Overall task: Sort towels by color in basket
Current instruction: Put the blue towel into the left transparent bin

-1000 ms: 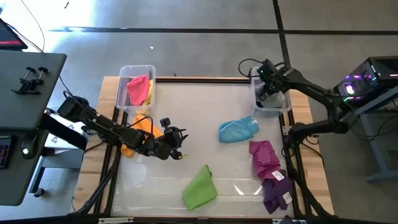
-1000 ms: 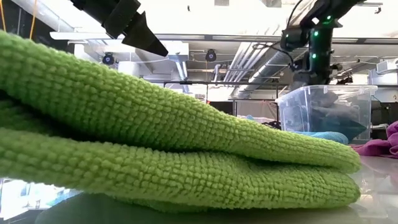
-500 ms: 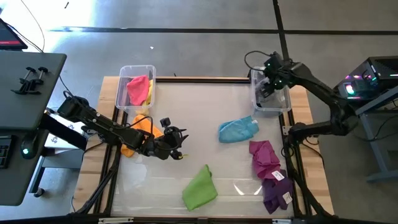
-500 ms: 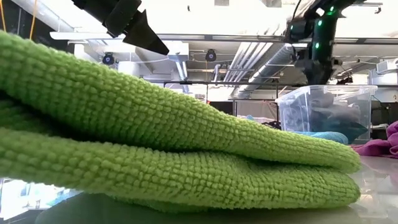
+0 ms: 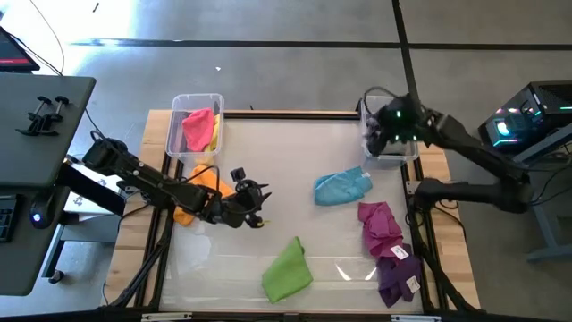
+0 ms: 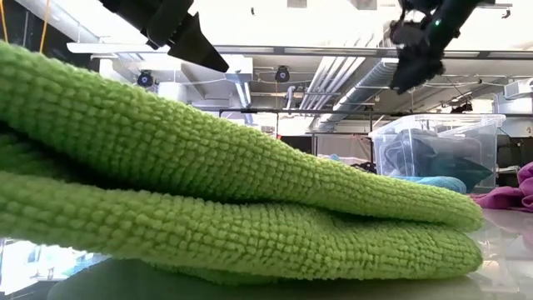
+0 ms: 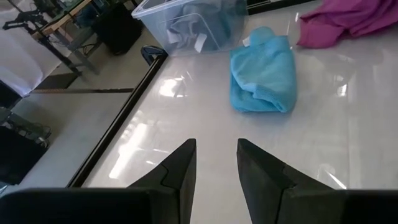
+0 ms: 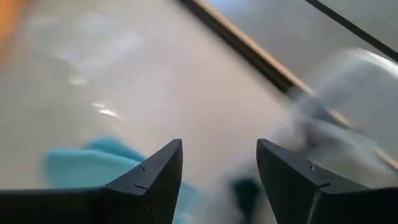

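Observation:
Both grippers are empty. My left gripper (image 5: 257, 204) (image 7: 215, 163) hangs open over the table's left middle, pointing toward the light blue towel (image 5: 343, 186) (image 7: 264, 70). An orange towel (image 5: 204, 183) lies under its arm. My right gripper (image 5: 377, 141) (image 8: 219, 167) is open in the air above the clear right bin (image 5: 393, 154) (image 6: 437, 146), which holds dark and grey towels. The left bin (image 5: 179, 134) holds a pink towel (image 5: 198, 127) and a yellow one. A magenta towel (image 5: 380, 225), a purple towel (image 5: 398, 273) and a lime green towel (image 5: 288, 268) lie flat on the table.
The lime green towel (image 6: 208, 192) fills most of the low view, right in front of that camera. A raised wooden and black rim (image 5: 286, 114) runs around the tabletop. Bare tabletop lies between the two bins and around the light blue towel.
My right gripper has risen from the right bin and come a little toward the table's near edge and middle, tipping as it went. The left arm and the towels on the table have kept still.

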Robot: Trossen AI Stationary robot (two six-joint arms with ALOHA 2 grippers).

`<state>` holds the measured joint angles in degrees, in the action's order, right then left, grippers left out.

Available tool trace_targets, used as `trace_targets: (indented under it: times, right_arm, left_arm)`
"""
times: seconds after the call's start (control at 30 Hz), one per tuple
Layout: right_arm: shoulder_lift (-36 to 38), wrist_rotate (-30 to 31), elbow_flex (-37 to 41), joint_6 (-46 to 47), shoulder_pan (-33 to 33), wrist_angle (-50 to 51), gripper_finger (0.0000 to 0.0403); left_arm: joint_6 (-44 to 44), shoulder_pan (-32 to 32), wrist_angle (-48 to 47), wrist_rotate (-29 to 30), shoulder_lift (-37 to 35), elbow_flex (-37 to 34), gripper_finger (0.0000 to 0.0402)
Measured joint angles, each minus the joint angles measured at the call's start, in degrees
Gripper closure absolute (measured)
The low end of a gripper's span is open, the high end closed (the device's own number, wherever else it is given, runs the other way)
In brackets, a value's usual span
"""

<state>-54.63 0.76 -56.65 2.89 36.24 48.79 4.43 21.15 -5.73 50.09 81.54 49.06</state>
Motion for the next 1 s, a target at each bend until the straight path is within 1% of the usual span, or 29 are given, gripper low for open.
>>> trace_targets:
  times: [0.1, 0.23, 0.37, 0.47, 0.5, 0.57, 0.63, 0.7, 0.77, 0.83, 0.93, 1.0]
  right_arm:
    - [3.5, -2.4, 4.2, 2.0, -7.7, -7.9, 0.0203]
    - [6.6, -2.5, 11.8, 3.6, -18.9, -22.1, 0.0203]
    - [6.8, -2.6, 19.9, 4.5, -29.3, -38.2, 0.0203]
    - [5.6, -2.4, 24.1, 6.1, -35.6, -46.2, 0.0203]
    - [5.1, -1.8, 25.1, 6.2, -37.6, -48.2, 0.0203]
    - [3.9, 1.6, 26.9, 6.1, -41.7, -51.5, 0.0203]
    - [2.7, 6.5, 28.3, 5.6, -45.1, -54.3, 0.0203]
    - [1.3, 11.4, 29.5, 5.6, -47.9, -57.5, 0.0203]
    - [-0.1, 15.0, 30.7, 5.6, -50.0, -60.6, 0.0203]
    - [-1.3, 17.0, 31.4, 5.4, -51.5, -63.1, 0.0203]
    - [-3.1, 18.3, 31.4, 4.0, -52.6, -65.0, 0.0203]
    - [-3.8, 18.3, 31.4, 3.3, -52.8, -66.1, 0.0203]
  left_arm:
    - [0.3, -1.3, 0.4, 0.0, 0.0, 0.0, 0.03]
    - [-1.4, -3.3, 4.0, -1.5, 1.2, 0.0, 0.03]
    - [-7.0, -5.8, 13.0, -8.6, 4.8, 0.0, 0.03]
    - [-11.4, -7.8, 22.3, -15.6, 9.1, 0.0, 0.03]
    - [-12.6, -8.4, 25.7, -18.1, 10.9, 0.0, 0.03]
    - [-13.7, -9.7, 32.8, -23.0, 14.6, 0.0, 0.03]
    - [-13.9, -11.3, 40.6, -27.7, 18.6, 0.0, 0.03]
    - [-13.7, -12.9, 46.0, -32.9, 22.5, 0.4, 0.0299]
    - [-13.3, -14.5, 47.2, -37.3, 25.8, 1.9, 0.0294]
    - [-11.8, -16.1, 46.5, -39.6, 28.9, 4.2, 0.0285]
    - [-8.3, -18.3, 42.7, -41.0, 32.5, 8.6, 0.026]
    - [-4.5, -19.8, 38.2, -41.6, 34.5, 12.3, 0.0239]
